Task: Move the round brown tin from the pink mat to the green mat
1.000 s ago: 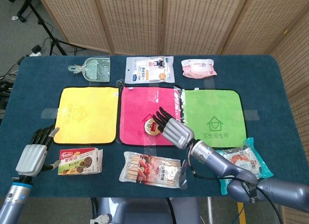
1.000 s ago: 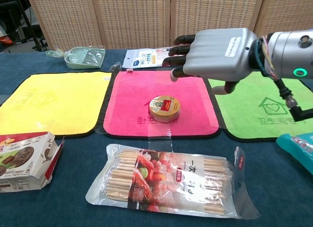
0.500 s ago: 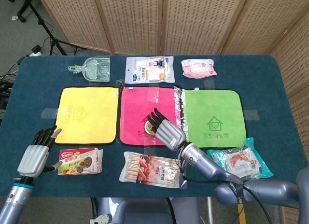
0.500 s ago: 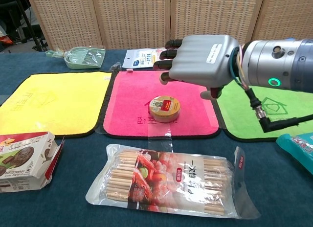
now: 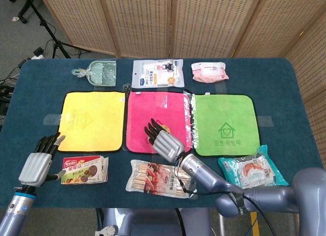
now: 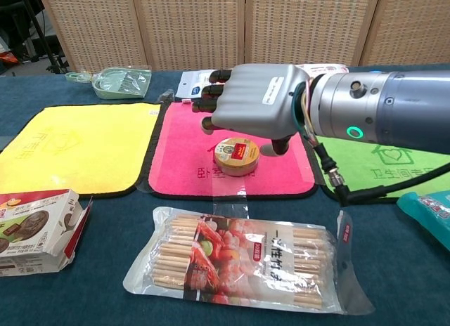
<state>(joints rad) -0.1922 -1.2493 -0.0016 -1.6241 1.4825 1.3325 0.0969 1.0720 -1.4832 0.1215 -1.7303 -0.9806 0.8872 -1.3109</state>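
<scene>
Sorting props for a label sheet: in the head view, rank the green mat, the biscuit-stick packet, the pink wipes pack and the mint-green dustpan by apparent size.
1. green mat
2. biscuit-stick packet
3. mint-green dustpan and pink wipes pack: these look alike, so no firm order.

Robot lab, wicker screens (image 5: 204,22), tripod (image 5: 53,40)

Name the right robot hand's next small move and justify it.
Probably lower it and close the fingers around the round brown tin. The right robot hand hovers open just above the tin, which sits untouched on the pink mat, not yet on the green mat.
</scene>
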